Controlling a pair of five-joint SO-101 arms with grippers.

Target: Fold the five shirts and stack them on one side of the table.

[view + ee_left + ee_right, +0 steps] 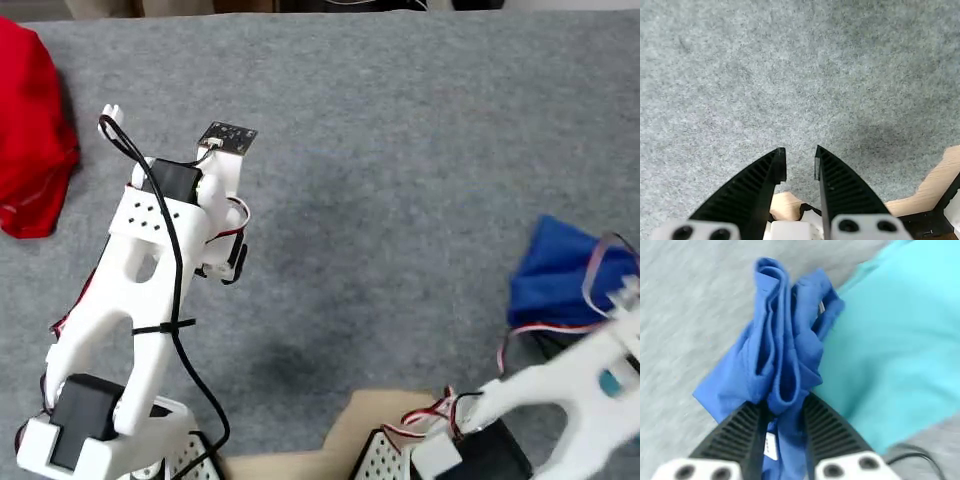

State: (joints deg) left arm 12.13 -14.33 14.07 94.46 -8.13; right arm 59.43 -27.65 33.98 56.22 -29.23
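Gripping a bunched ridge of the blue shirt (775, 355), the right gripper (782, 410) has its jaws nearly closed with cloth pinched between them; the shirt hangs crumpled off the tips, not spread. It touches a teal shirt (895, 340) lying flat beside it at the right side of the table (400, 200).

Handling, my read: light, limp cotton, so no stiffness at all; it will sag and twist from a mid-body pinch like this one, and the edges go wherever they like. A better hold looks like a hem corner or shoulder seam, one per gripper, so the cloth can be drawn flat before folding; low slip risk, nothing fragile.

Right arm (570, 385) - stretched low from its base at the near edge out toward the blue shirt. Left arm (150, 260) - reared up and bent over the left half of the table; left gripper (800, 162) points down at bare grey felt, jaws a little apart, holding nothing. A red shirt (30, 130) sits heaped at the far left edge, near that arm but apart from it.
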